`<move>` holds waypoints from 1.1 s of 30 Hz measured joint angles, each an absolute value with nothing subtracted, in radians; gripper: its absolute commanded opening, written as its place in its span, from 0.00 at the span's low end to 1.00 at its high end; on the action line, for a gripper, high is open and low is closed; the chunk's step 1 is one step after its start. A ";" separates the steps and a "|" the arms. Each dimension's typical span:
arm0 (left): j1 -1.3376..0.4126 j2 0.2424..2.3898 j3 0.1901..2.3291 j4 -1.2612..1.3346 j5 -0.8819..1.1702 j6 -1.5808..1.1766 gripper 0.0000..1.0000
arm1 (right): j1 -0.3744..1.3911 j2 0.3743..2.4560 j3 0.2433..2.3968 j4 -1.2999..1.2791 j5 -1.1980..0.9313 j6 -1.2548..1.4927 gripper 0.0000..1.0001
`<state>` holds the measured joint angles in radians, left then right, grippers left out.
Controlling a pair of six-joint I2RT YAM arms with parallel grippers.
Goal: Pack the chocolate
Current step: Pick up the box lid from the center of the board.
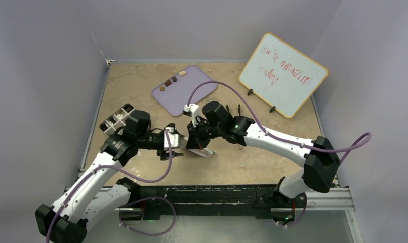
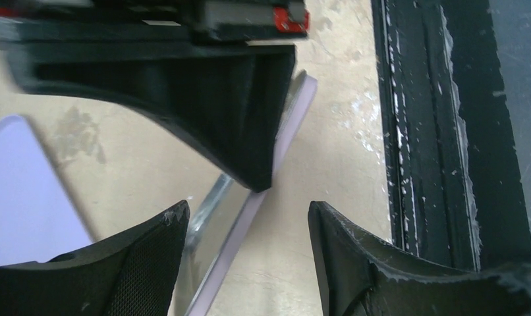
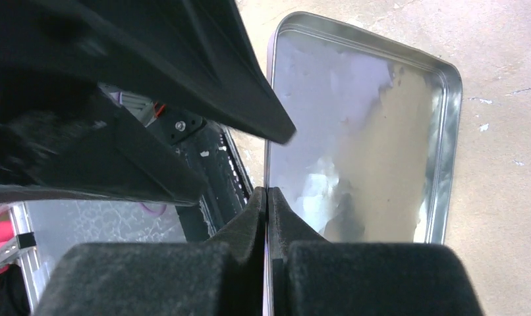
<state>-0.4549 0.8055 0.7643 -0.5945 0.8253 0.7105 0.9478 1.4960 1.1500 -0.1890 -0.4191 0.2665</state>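
so the small brown chocolate lumps (image 1: 168,82) sit in a slanted row on the flat lilac plastic tray (image 1: 174,98) near the table (image 1: 252,162)'s far edge, well beyond both pincers: the left gripper (image 2: 248,210), open and holding nothing, looks slightly nearer, while the right gripper (image 3: 267,197) pinches the rim of a shiny silver rounded-rectangle metal tin (image 3: 381,131)

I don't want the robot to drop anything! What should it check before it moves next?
1. Right gripper shut on the silver tin's rim: ok.
2. Left gripper open and facing the tin's edge: ok.
3. Tin resting on the table: cannot tell.
4. Chocolate packed: not ok, a few pieces lie on the lilac tray.
5. Divided box ready by the left arm, contents: cannot tell.
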 measured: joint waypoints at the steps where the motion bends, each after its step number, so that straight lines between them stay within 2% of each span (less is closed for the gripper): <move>1: -0.477 0.825 0.761 -0.594 0.812 0.721 0.64 | 0.947 1.494 1.150 -0.189 -0.419 0.267 0.00; 9: -0.553 0.892 0.746 -0.598 0.705 0.754 0.58 | 0.946 1.468 1.150 -0.189 -0.438 0.269 0.00; 13: -0.553 0.892 0.746 -0.585 0.676 0.763 0.48 | 0.946 1.467 1.150 -0.189 -0.442 0.269 0.00; 19: -0.558 0.897 0.746 -0.576 0.664 0.771 0.41 | 0.946 1.465 1.150 -0.189 -0.445 0.269 0.00; 25: -0.558 0.899 0.746 -0.567 0.662 0.764 0.23 | 0.946 1.457 1.150 -0.189 -0.447 0.273 0.00; 27: -0.559 0.899 0.746 -0.567 0.665 0.750 0.21 | 0.946 1.450 1.150 -0.184 -0.445 0.274 0.00; 31: -0.562 0.899 0.748 -0.563 0.664 0.698 0.16 | 0.936 1.438 1.150 -0.172 -0.435 0.290 0.10; 33: -0.563 0.899 0.752 -0.563 0.663 0.655 0.13 | 0.928 1.433 1.150 -0.162 -0.418 0.305 0.21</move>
<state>-0.5632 0.8986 0.7521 -0.5632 0.6628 0.6552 0.9276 1.4326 1.1503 -0.1616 -0.4179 0.3050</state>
